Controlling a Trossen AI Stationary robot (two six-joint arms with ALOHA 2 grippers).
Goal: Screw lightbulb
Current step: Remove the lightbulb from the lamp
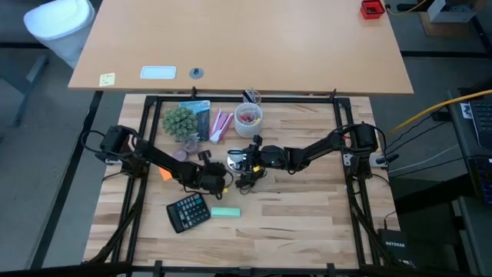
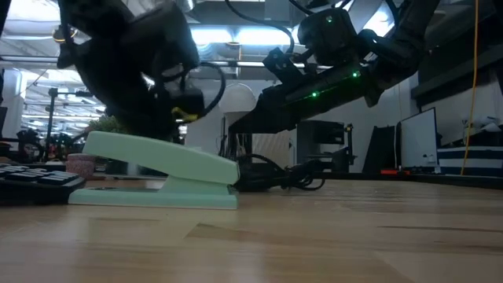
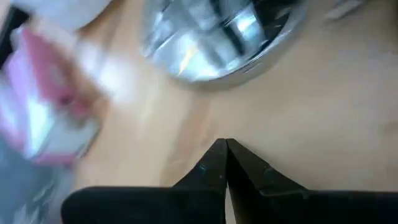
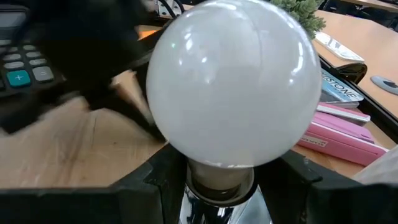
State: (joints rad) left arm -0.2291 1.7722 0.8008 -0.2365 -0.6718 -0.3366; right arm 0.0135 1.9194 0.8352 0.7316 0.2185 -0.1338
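Filling the right wrist view, the lightbulb [image 4: 235,84] stands with its pale globe up and its neck in a silver socket gripped between the right gripper's [image 4: 219,180] dark fingers, which are parted just enough to clamp that socket; below the neck shiny silver metal shows. From above, the bulb shows only as a pale spot at mid-table, at the round silver base [image 1: 236,161], mostly hidden by both arms. Left gripper [image 3: 225,146] moves low over the wood with its fingertips pressed together, holding nothing; its view is blurred, the shiny base [image 3: 217,37] just ahead. A green stapler [image 2: 161,169] blocks much of the low view, beside the calculator [image 1: 188,212].
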